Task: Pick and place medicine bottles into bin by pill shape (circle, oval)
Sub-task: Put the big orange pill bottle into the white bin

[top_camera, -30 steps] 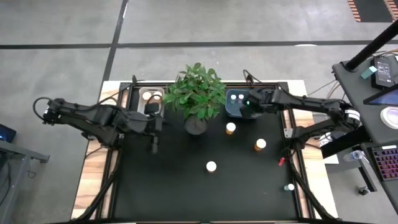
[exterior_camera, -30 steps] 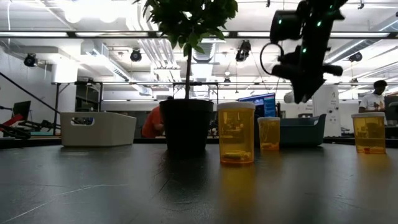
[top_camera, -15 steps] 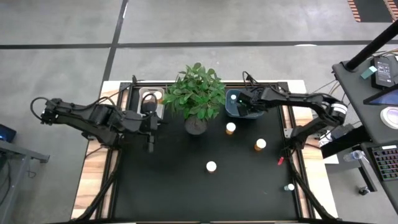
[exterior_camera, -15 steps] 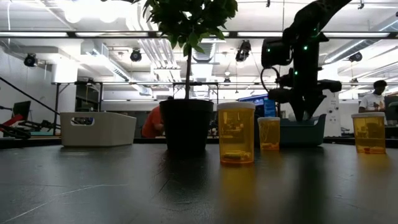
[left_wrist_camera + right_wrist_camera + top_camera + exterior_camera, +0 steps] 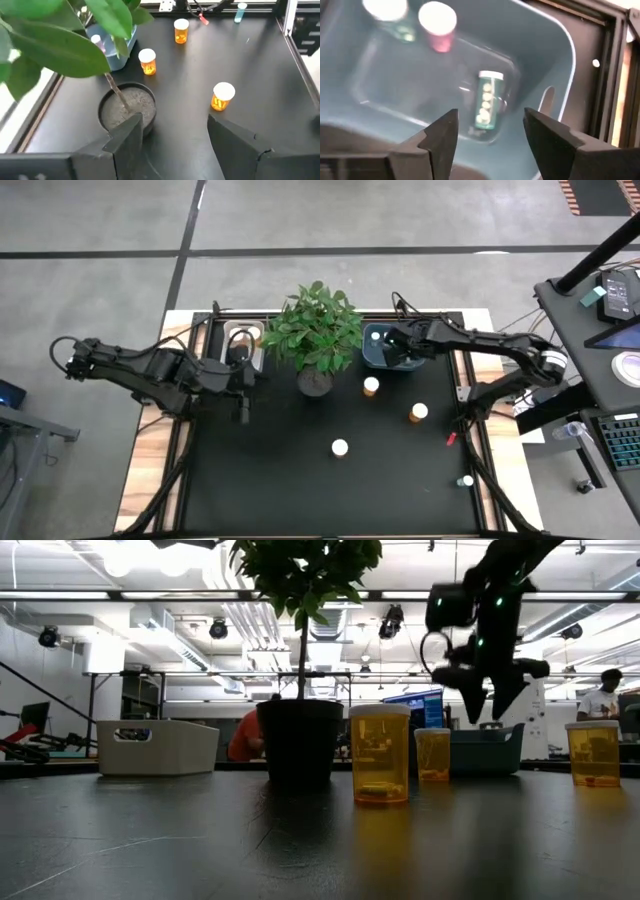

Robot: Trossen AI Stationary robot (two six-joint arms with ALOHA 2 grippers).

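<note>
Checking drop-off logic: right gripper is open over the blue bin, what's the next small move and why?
Probably lift the right gripper clear of the blue bin and swing toward the nearest bottle on the mat. Its fingers are open and empty, a bottle lies on its side in the bin, and four bottles remain on the mat.

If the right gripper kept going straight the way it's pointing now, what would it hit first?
Most likely the small green bottle lying on its side in the blue bin. The right gripper hangs over that bin with open jaws framing the bottle, though how far it still has to go is hard to judge.
</note>
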